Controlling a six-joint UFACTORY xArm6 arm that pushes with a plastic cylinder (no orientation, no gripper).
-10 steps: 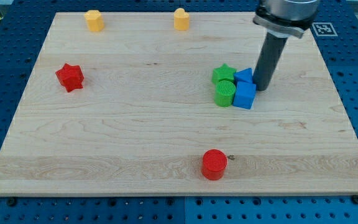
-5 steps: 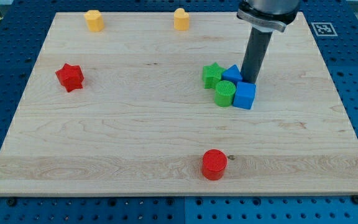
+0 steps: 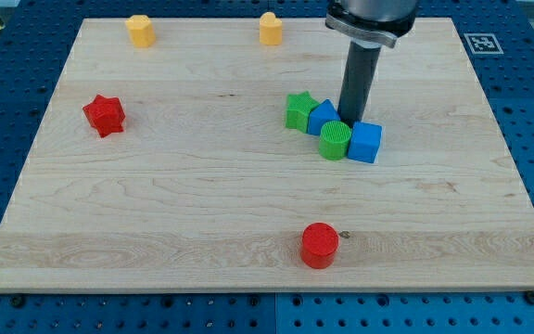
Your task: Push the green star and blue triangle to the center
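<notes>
Right of the blue triangle beside the green star, my tip touches; no fingers visible.

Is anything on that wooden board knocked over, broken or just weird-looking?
Nothing stands out. All the blocks sit flat and look whole. My tip is down to the right of the blue triangle, which touches the green star; the green cylinder and blue cube sit close by. The wooden board has a small dark mark just right of the red cylinder.
</notes>
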